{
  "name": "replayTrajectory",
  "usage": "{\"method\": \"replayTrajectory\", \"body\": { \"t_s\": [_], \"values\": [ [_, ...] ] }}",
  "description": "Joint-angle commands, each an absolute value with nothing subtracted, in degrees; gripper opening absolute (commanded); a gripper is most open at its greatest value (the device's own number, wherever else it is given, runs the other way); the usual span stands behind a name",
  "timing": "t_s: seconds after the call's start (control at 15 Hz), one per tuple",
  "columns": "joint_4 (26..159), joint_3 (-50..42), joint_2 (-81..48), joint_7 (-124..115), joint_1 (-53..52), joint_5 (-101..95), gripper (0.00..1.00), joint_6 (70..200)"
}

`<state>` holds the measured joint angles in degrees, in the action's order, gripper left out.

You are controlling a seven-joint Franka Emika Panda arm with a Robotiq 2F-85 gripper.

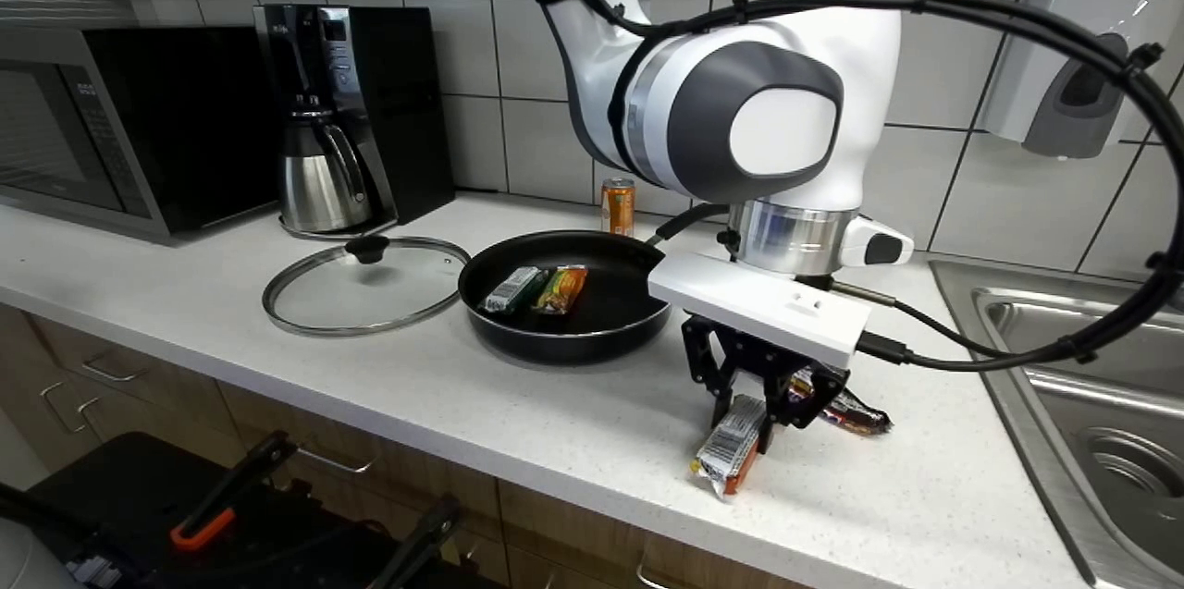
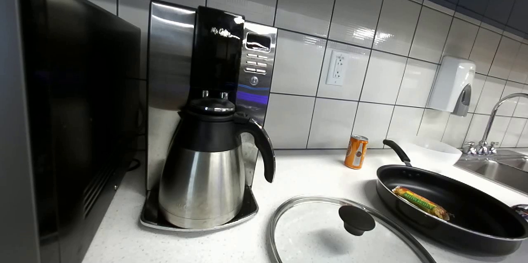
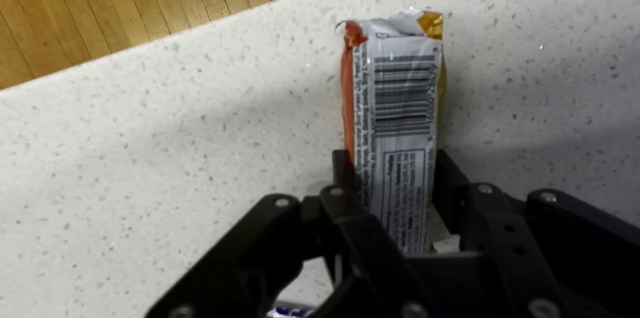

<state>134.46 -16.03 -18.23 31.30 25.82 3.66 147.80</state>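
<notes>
My gripper (image 1: 741, 434) points down at the counter. Its black fingers press both sides of a wrapped bar (image 1: 733, 441) with a silver barcode face and an orange side. In the wrist view the bar (image 3: 402, 93) lies lengthwise between the fingers (image 3: 392, 163), its far end sticking out past them. It is at the counter surface; I cannot tell if it touches. A dark wrapped bar (image 1: 856, 413) lies behind the gripper, partly hidden. A black pan (image 1: 601, 344) holds a green-and-silver packet (image 1: 514, 289) and an orange-yellow packet (image 1: 561, 289); the latter also shows in an exterior view (image 2: 420, 202).
A glass lid (image 1: 370, 288) lies left of the pan. An orange can (image 1: 618, 207) stands behind it. A coffee maker (image 1: 398, 108) with a steel carafe (image 1: 319, 187) and a microwave (image 1: 185, 117) stand further left. A sink (image 1: 1064, 330) is at right. A white bowl (image 2: 433, 153) sits by the wall.
</notes>
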Motion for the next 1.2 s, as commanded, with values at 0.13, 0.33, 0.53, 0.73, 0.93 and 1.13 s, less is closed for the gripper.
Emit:
{"method": "replayTrajectory", "body": {
  "t_s": [0.13, 0.33, 0.53, 0.73, 0.93, 1.13],
  "values": [
    [134.9, -16.76, -13.97, 28.16, 24.45, -1.21, 0.17, 147.17],
    [134.57, -16.86, -12.33, 25.57, 22.71, -4.45, 0.17, 146.78],
    [133.9, -16.55, -11.2, 22.59, 20.4, -7.43, 0.17, 146.34],
    [133.03, -16.13, -10.44, 19.45, 17.83, -9.87, 0.17, 146.11],
    [131.86, -15.6, -10.3, 16.71, 15.2, -12.06, 0.17, 145.81],
    [130.59, -14.62, -10.76, 15.26, 13.1, -13.05, 0.17, 145.57]
  ]
}}
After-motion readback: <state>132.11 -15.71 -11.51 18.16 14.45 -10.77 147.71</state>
